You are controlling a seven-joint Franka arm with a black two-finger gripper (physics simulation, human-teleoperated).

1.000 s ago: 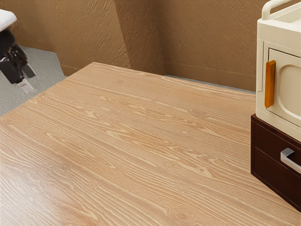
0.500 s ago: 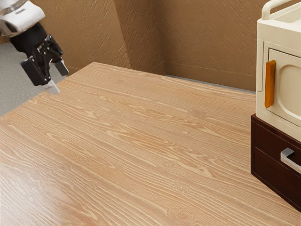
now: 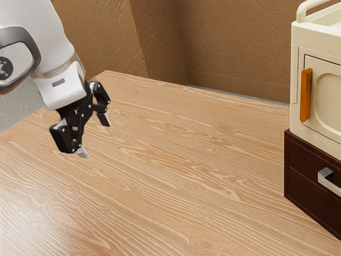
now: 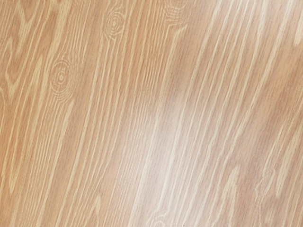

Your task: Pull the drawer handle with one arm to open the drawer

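In the exterior view, the tool (image 3: pixel 95 136) hangs in the air above the worktop (image 3: pixel 186 160). Its two black fingers are wide open, with a big gap between them, and it has hold of nothing. The fingers have knobbly joints and flat, pale tips that point down. The arm (image 3: pixel 50 48) behind it is smooth, white and round, like shiny plastic.

The drawer handle (image 3: pixel 329 180) is well apart from the tool, over at the exterior view's right. It is a shiny grey bar, like metal, with a square bend at its end. It sits on the front of a dark brown drawer (image 3: pixel 303 184), which looks like wood, with flat sides and straight edges. The drawer looks shut.

On top is a cream cupboard (image 3: pixel 294 117) with soft, round corners. It has a long orange handle (image 3: pixel 306 96) standing upright on its door (image 3: pixel 330 98), and the door has a rounded dip in it. Behind the worktop, the brown wall (image 3: pixel 229 42) looks rough and scratchy.

In the wrist view, the worktop is light brown wood with long, wavy stripes. There are knots (image 4: pixel 60 76) made of little rings, and a pale, shiny patch (image 4: pixel 173 127) where light bounces off.
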